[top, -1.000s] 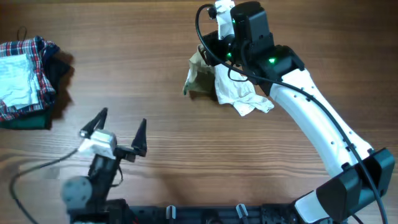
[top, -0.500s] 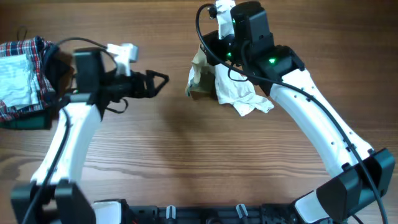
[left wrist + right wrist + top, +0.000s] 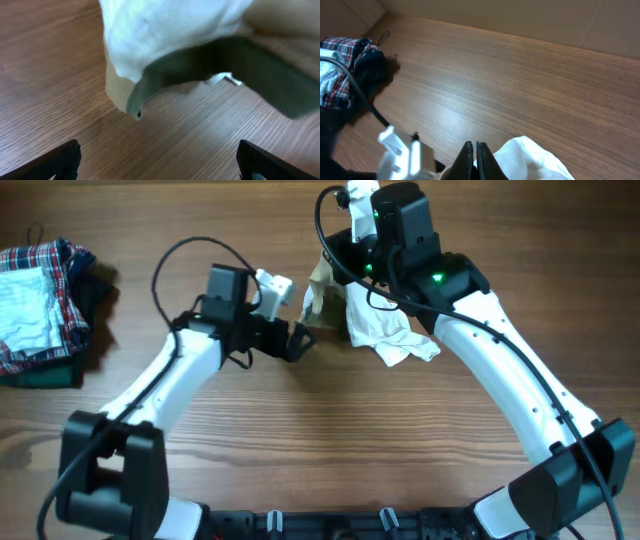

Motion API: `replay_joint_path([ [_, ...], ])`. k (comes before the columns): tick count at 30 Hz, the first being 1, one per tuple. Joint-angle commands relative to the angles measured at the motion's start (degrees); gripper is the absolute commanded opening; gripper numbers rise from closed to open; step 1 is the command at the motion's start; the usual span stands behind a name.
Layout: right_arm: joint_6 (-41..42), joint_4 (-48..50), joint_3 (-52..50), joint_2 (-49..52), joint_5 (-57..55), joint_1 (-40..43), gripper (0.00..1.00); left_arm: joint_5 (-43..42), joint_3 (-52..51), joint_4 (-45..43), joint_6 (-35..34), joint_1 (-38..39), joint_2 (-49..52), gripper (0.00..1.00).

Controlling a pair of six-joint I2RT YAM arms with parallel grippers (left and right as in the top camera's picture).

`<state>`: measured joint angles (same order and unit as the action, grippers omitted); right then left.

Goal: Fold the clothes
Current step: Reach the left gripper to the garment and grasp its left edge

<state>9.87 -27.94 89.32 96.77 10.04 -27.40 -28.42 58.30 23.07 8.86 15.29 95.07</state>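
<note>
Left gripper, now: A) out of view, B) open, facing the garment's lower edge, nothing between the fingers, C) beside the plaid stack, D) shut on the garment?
B: in the left wrist view the left gripper stands wide open, the garment ahead of it.

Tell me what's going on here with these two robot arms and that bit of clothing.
The right gripper is shut on a small white-and-tan garment with olive-green trim, holding it partly lifted off the wooden table. The left gripper is wide open, facing the garment's hanging tan edge without touching it. A pile with a red-and-blue plaid garment sits apart at the far left. The garment looks bunched, not folded.
</note>
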Motion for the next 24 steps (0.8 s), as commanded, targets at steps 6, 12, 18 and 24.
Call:
replay_joint_path([
  [6,0.6,0.3,0.7,-1.1,-1.2,-0.1,0.04,4.1,0.4,-9.4,-1.9,1.7,9.2,0.97],
  [12,0.6,0.3,0.7,-1.1,-1.2,-0.1,0.04,6.0,0.4,-15.1,-1.8,1.7,9.3,0.78],
  [18,0.6,0.3,0.7,-1.1,-1.2,-0.1,0.04,6.0,0.4,-17.4,-1.8,2.1,12.7,0.66],
  [24,0.6,0.3,0.7,-1.1,-1.2,-0.1,0.04,6.1,0.6,-22.0,-1.8,2.1,14.1,0.04],
])
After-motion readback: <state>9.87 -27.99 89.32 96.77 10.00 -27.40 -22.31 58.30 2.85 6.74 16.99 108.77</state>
